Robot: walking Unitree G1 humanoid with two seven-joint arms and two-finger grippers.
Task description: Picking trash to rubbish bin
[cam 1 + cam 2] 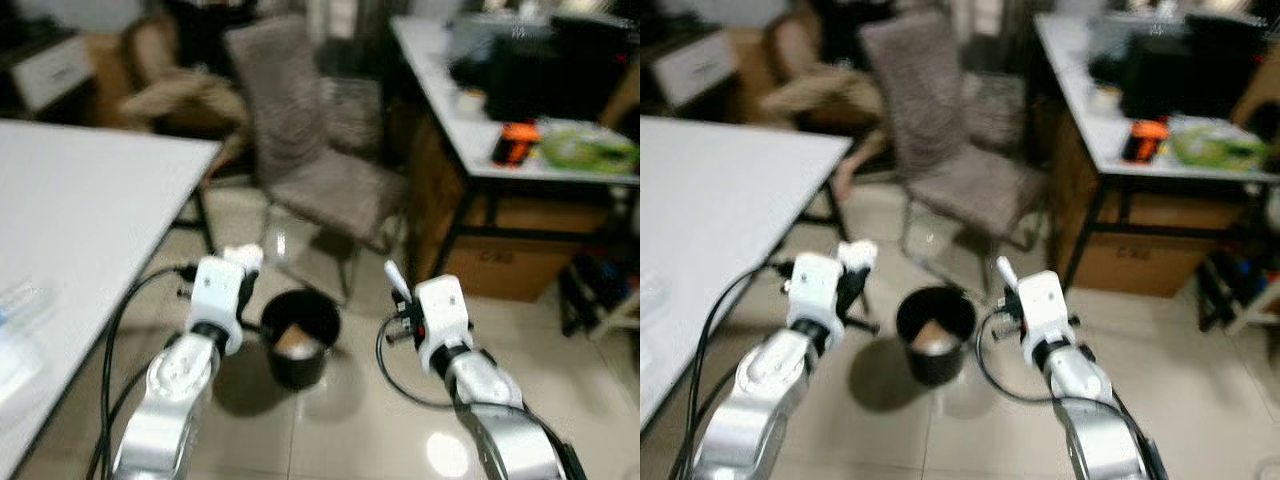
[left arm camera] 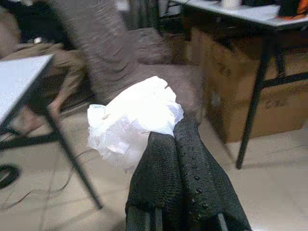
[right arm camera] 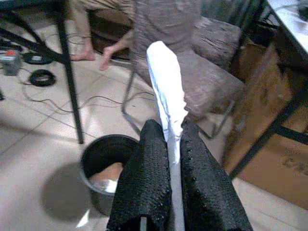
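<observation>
Left eye view: both grippers flank the round black rubbish bin (image 1: 300,335); left gripper (image 2: 174,137) clamps crumpled white tissue (image 2: 134,120), right gripper (image 3: 169,139) pinches a flat white paper strip (image 3: 167,91). Each should centre over the rim before letting go.

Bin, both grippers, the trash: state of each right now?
Rubbish bin: upright on the floor between the arms, open, brown and white trash inside.
Left gripper: shut on crumpled white tissue, beside the bin.
Right gripper: shut on flat white paper strip, beside the bin.
</observation>
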